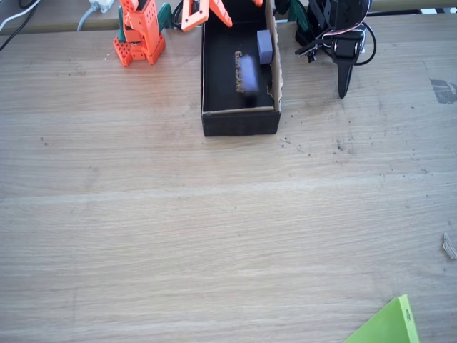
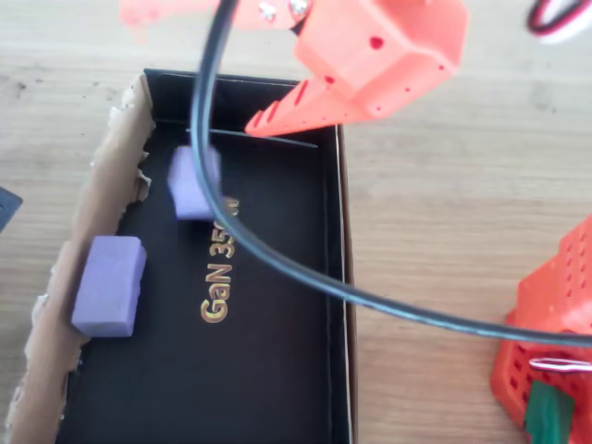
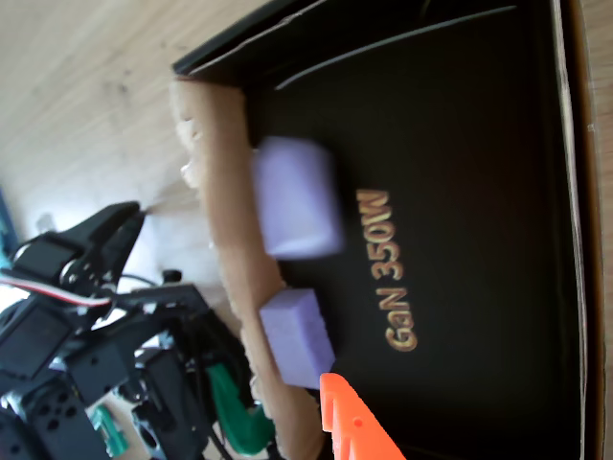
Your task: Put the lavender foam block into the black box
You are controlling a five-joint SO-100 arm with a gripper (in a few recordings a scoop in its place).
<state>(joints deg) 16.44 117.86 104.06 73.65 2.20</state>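
The black box point(image 1: 239, 123) lies open at the table's far side, with gold lettering on its floor. In the overhead view the lavender foam block point(image 2: 192, 182) is motion-blurred over the floor of the black box point(image 2: 338, 277), near the torn wall, free of any grip. It also shows as the lavender foam block point(image 1: 248, 75) and, in the wrist view, as the lavender foam block point(image 3: 297, 196). My orange gripper point(image 1: 207, 16) hangs open over the box's far end, holding nothing. The gripper point(image 2: 199, 74) is above the block; one fingertip point(image 3: 352, 422) pokes in at the bottom.
A second lavender block point(image 2: 109, 285) rests against the torn brown wall point(image 2: 55, 305); it also shows as the second block point(image 1: 265, 46) and the second block point(image 3: 297, 335). A black cable point(image 2: 277, 264) crosses above the box. A green sheet point(image 1: 389, 325) lies at the near right corner.
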